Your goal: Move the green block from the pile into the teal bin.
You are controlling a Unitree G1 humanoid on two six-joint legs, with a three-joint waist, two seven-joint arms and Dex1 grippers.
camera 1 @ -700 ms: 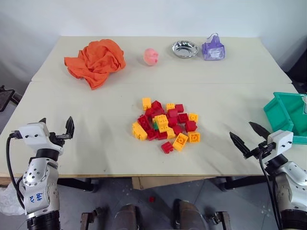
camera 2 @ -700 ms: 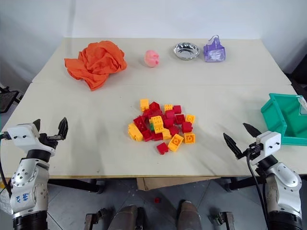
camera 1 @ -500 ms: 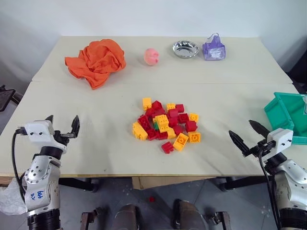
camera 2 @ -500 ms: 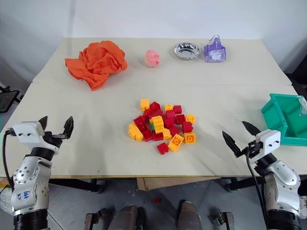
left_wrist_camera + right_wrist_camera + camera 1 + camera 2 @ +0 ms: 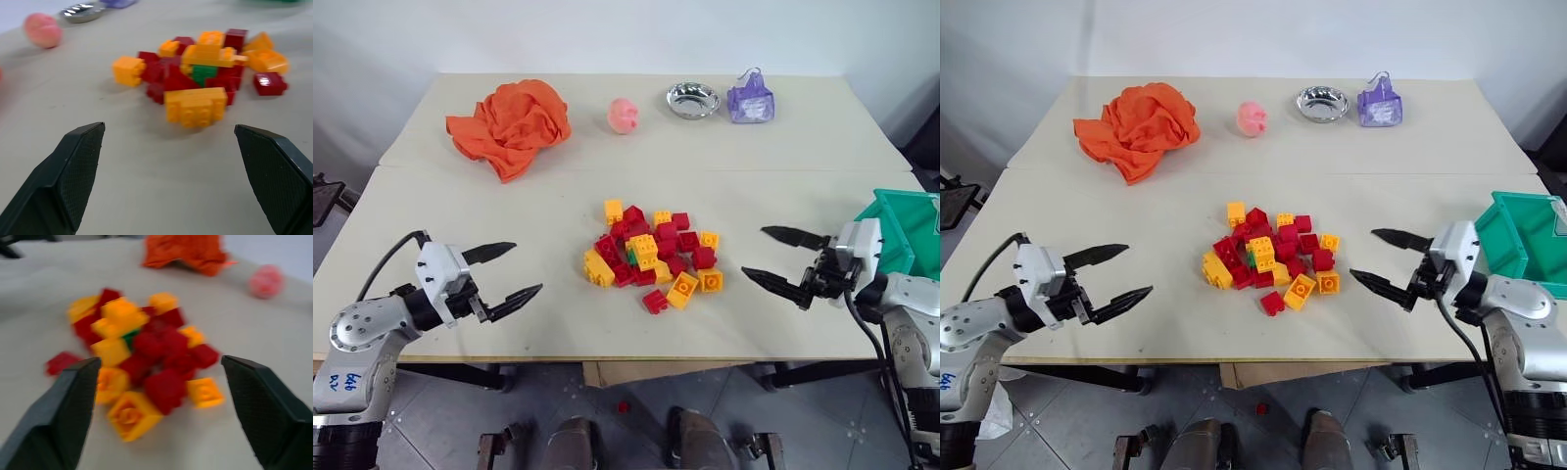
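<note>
The pile (image 5: 651, 255) of red and yellow bricks lies mid-table. The green block (image 5: 631, 257) sits inside it, mostly covered by a yellow brick, and its green face (image 5: 204, 73) also shows in the left wrist view. The teal bin (image 5: 901, 198) stands at the table's right edge. My left gripper (image 5: 527, 267) hovers open to the left of the pile, its fingers pointing at it. On the other side my right gripper (image 5: 754, 252) is open too, pointing at the pile from just in front of the bin. Neither holds anything.
Along the back of the table lie an orange cloth (image 5: 509, 122), a pink ball (image 5: 623, 115), a silver bowl (image 5: 692, 99) and a purple pouch (image 5: 748, 100). Bare table separates each gripper from the pile.
Both grippers have swung inward from the table's front corners and now point level at the pile from either side. The bricks have not moved.
</note>
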